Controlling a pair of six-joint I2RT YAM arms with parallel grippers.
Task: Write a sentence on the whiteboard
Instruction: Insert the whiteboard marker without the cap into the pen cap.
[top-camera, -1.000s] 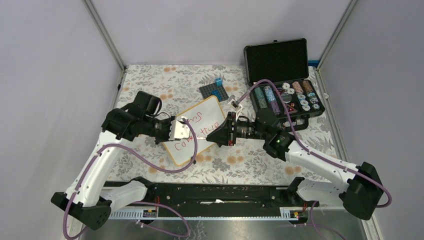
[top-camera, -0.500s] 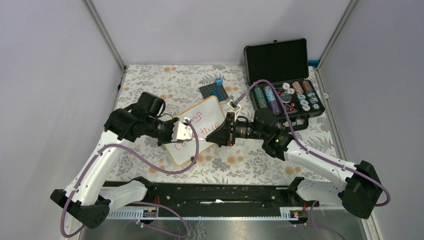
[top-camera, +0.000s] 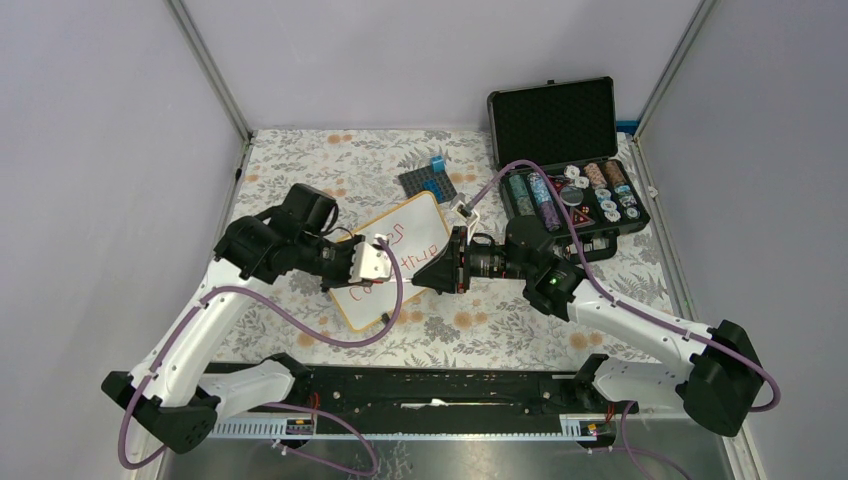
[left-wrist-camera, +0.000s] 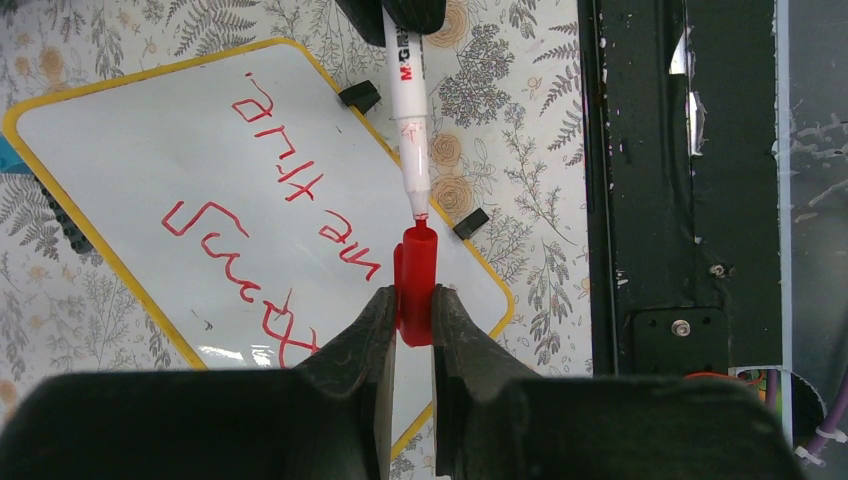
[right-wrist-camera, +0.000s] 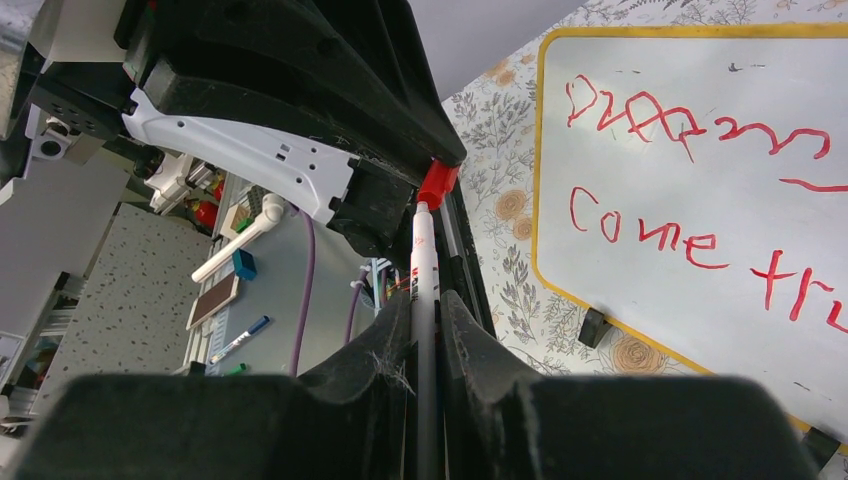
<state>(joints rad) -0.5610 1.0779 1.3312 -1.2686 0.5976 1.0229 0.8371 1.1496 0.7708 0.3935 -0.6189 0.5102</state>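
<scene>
The whiteboard (top-camera: 423, 222) lies tilted on the flowered cloth, with a yellow frame and black clip feet (left-wrist-camera: 360, 96). The sentence (right-wrist-camera: 690, 245) is red handwriting in two lines, a scribbled top line and "Come tru..." below; it also shows in the left wrist view (left-wrist-camera: 290, 190). My left gripper (left-wrist-camera: 412, 310) is shut on a red marker cap (left-wrist-camera: 415, 285) above the board. My right gripper (right-wrist-camera: 428, 310) is shut on a white marker (right-wrist-camera: 422, 270). The marker's red tip (left-wrist-camera: 421, 214) sits at the cap's mouth. In the top view both grippers (top-camera: 388, 264) (top-camera: 422, 276) meet over the board's near half.
An open black case (top-camera: 552, 120) with poker chips (top-camera: 575, 195) stands at the back right. A dark grey studded baseplate (top-camera: 425, 185) with a blue brick (top-camera: 437, 163) lies just behind the whiteboard. A black rail (top-camera: 430, 385) runs along the near edge.
My left gripper has moved right with the cap, up to the marker tip. My right gripper has stayed almost still with the marker.
</scene>
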